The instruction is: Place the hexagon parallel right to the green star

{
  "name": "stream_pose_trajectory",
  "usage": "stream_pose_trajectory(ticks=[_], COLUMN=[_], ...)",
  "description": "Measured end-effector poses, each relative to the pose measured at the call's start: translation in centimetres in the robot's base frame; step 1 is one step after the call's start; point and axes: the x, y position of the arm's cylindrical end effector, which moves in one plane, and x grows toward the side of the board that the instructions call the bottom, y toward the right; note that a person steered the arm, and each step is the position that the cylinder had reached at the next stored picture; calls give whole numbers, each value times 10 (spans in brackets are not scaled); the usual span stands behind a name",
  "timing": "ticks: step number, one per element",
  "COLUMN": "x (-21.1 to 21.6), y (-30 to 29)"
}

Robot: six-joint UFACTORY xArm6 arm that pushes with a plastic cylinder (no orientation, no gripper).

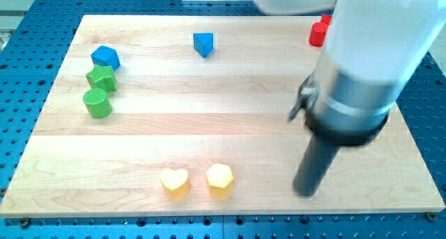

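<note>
tip: my tip [306,193] rests on the surface [244,120] near the view's bottom right, well right of the yellow hexagon [219,180], not touching.
jaws: none, bare rod holds nothing.
target: green star [102,78] at far left.
step: likely get behind the hexagon, push up-left, stop level with the star's right.
obstacles: yellow heart [174,184] just beside the hexagon; green cylinder [97,103], blue block [105,56] crowd the star.
others: blue block [203,44], red block [320,31] clear of route.

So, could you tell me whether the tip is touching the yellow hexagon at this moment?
No, my tip stands apart from the yellow hexagon, off to the view's right of it with bare board between them.
</note>
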Motion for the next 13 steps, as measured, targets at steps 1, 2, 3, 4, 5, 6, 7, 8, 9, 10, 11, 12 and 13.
stream_pose_trajectory(ticks=[1, 2, 3, 4, 5, 6, 7, 8, 9, 10, 11, 12, 13], x=[2, -22, -2, -18, -70, -110, -112, -115, -140, -144, -155, -181, -186], y=[-42, -76, -77, -113, -155, -193, -188, -148, -136, -107, -108, -123, -130])
